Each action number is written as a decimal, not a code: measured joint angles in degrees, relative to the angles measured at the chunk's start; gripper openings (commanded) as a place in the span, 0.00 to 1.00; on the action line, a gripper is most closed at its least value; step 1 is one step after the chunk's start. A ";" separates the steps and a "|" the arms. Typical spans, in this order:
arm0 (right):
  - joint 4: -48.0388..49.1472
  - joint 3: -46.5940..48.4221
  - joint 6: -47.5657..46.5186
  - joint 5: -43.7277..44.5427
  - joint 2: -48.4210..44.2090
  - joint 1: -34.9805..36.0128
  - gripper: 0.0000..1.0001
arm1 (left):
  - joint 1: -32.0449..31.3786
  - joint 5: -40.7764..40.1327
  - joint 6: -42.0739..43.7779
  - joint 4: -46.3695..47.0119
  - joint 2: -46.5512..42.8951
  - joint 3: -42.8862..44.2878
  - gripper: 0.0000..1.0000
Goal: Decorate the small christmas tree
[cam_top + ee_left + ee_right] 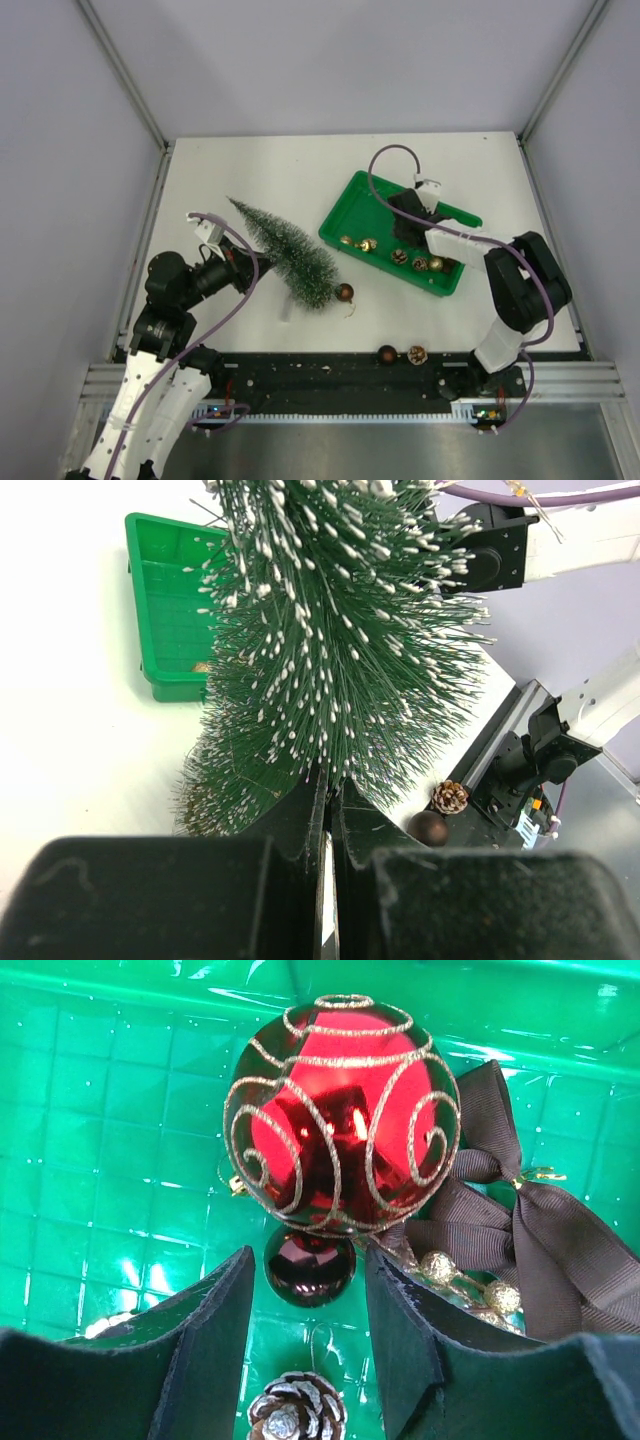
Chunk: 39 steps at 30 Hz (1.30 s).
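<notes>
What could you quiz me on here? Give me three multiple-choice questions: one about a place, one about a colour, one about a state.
1. Where is the right gripper?
A) over the green tray
B) at the far left corner
C) parked by its own base

2. What colour is the biggest bauble in that tray?
A) blue
B) red with gold swirls
C) plain white

3. How is the left gripper?
A) wide open
B) half open, empty
C) shut on the small christmas tree

Answers:
1 A: its wrist view is filled with the tray's green floor.
2 B: it is shiny red with gold glitter curls.
3 C: its fingers are pressed together among the bristles.
</notes>
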 measured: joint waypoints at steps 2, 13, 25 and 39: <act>0.63 0.00 -0.46 0.24 0.52 0.00 0.44 | 0.00 0.00 0.00 0.00 0.00 0.00 0.00; 4.39 0.02 -0.90 0.61 3.08 0.00 0.29 | 0.24 -0.02 -0.04 0.02 0.31 0.00 0.00; 2.93 -0.39 -0.44 -6.69 -7.72 5.77 0.23 | 0.33 0.00 -0.63 0.15 0.39 0.00 0.00; 8.39 0.79 3.17 -35.41 -37.00 13.57 0.24 | 0.33 -1.53 -3.30 0.92 -0.35 -1.22 0.00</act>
